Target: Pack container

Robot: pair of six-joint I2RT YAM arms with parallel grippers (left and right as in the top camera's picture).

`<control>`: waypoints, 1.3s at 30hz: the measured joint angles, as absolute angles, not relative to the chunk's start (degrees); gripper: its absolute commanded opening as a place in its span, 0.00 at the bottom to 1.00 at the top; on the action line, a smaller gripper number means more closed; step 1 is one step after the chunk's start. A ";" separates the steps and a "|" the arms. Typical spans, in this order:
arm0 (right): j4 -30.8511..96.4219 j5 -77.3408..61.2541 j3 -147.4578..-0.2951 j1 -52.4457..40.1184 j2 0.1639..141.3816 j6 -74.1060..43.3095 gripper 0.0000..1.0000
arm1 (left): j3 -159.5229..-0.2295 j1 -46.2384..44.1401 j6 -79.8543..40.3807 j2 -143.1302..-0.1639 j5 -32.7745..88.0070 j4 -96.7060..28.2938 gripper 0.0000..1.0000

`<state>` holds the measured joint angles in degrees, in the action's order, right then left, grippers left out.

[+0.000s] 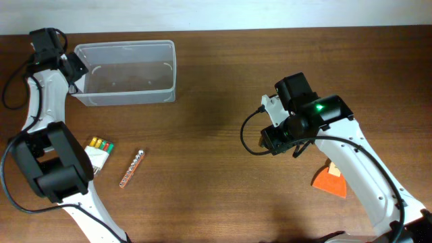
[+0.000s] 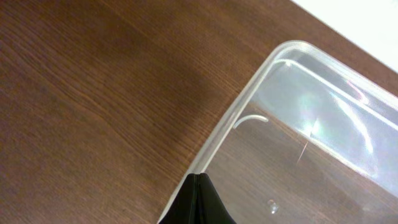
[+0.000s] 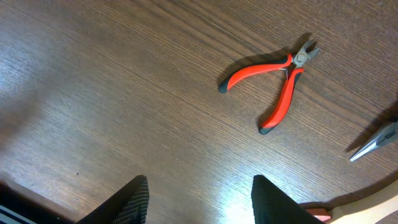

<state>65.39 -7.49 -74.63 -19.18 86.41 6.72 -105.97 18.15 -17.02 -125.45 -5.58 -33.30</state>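
The container [image 1: 125,46] is a clear plastic tub at the back left of the table, and nothing shows inside it. My left gripper [image 1: 74,68] is at its left end. In the left wrist view the jaws [image 2: 198,178] are shut beside the container's rim [image 2: 249,102], with nothing between them. My right gripper [image 1: 271,140] is open and empty above bare wood right of centre. In the right wrist view its fingers [image 3: 199,190] are spread, and red-handled pliers [image 3: 280,84] lie on the table ahead of them, untouched.
A white holder with coloured bits [image 1: 100,146] and a thin strip of small bits [image 1: 131,168] lie at the front left. An orange piece [image 1: 329,181] lies under the right arm. Grey plier tips [image 3: 375,142] show at the right edge of the right wrist view.
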 measured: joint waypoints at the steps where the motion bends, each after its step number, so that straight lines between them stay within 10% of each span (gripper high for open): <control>1: 65.39 -7.49 -74.63 -19.18 86.41 6.68 0.54 | -105.97 18.15 -17.02 -125.45 -5.61 -32.97 0.02; 39: 66.50 -7.33 -74.63 -19.18 86.41 6.70 0.51 | -105.97 -8.16 -4.05 -125.75 0.64 -46.37 0.02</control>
